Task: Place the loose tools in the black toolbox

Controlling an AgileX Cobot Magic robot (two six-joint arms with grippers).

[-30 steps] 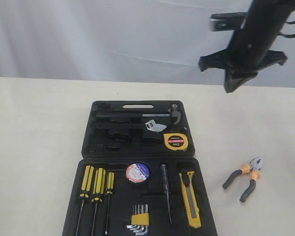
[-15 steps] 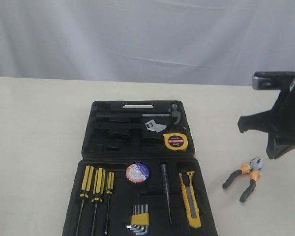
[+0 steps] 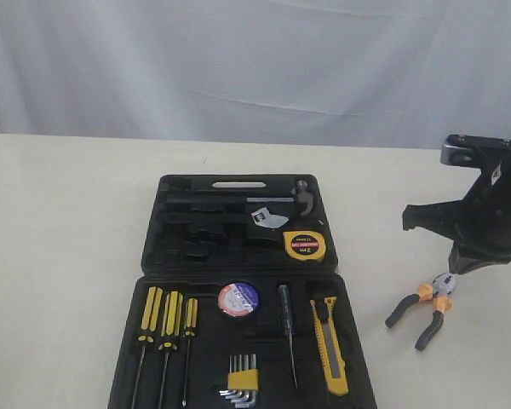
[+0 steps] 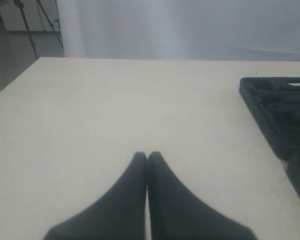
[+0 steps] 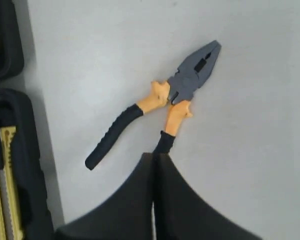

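Matt grey metal pliers, ribbed grips; black moulded-plastic toolbox; smooth matt table

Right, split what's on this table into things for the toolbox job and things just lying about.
For the job: pliers, out on the table; yellow tape measure, utility knife and tape roll, already in the black toolbox.
Just lying about: three screwdrivers, hex key set, hammer, all seated in the toolbox.

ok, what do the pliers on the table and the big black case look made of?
The black-and-orange-handled pliers: the head looks like dull grey metal, probably steel. The handles look like orange plastic under black, seemingly textured rubbery sleeves. The large black hinged toolbox: it looks like moulded plastic with a matte finish, judging by the tool-shaped recesses formed into it. Exact grades can't be told.
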